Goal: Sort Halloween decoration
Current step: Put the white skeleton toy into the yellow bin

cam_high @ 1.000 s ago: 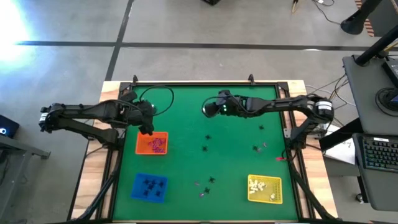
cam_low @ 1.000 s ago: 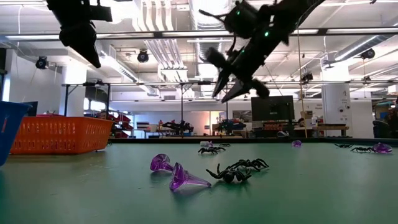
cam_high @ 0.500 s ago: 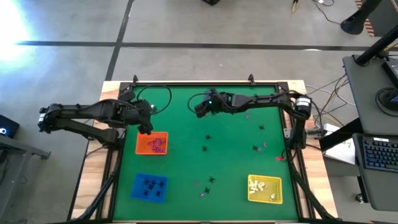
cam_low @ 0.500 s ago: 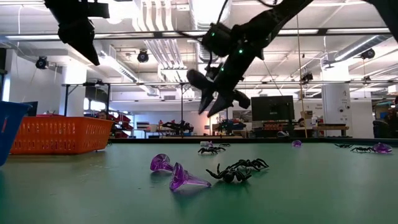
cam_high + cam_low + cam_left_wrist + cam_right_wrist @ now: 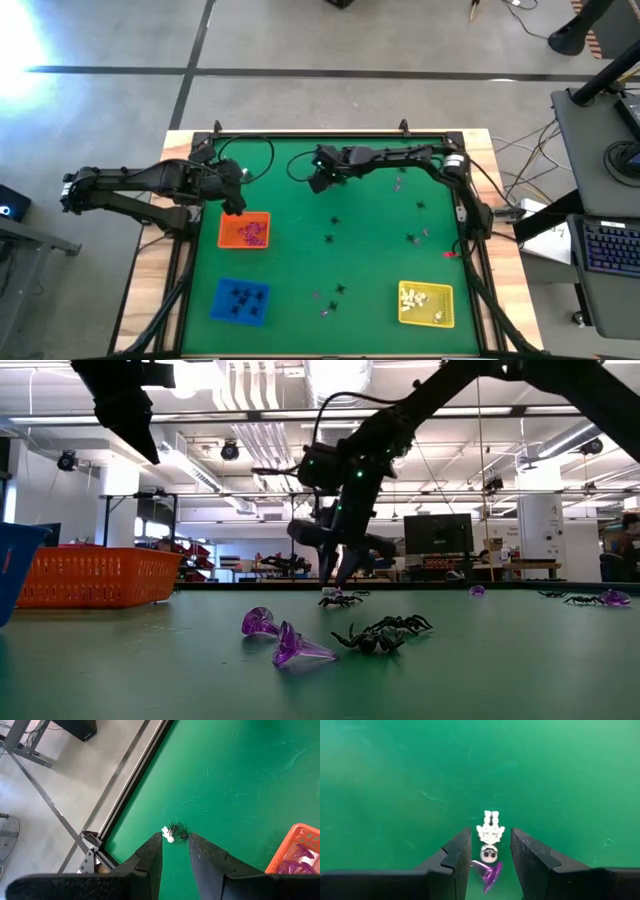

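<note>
White skeleton trinket (image 5: pixel 490 834) lies between right jaws.

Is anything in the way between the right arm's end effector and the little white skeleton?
Mostly no. The right end effector is open with the white skeleton lying in the gap between its fingers. A purple trinket lies right beside the skeleton, also in that gap, so it could get pinched along with it.

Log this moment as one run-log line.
right gripper: open, over skeleton and purple trinket, far-middle mat | left gripper: open, above orange tray | nothing held
</note>
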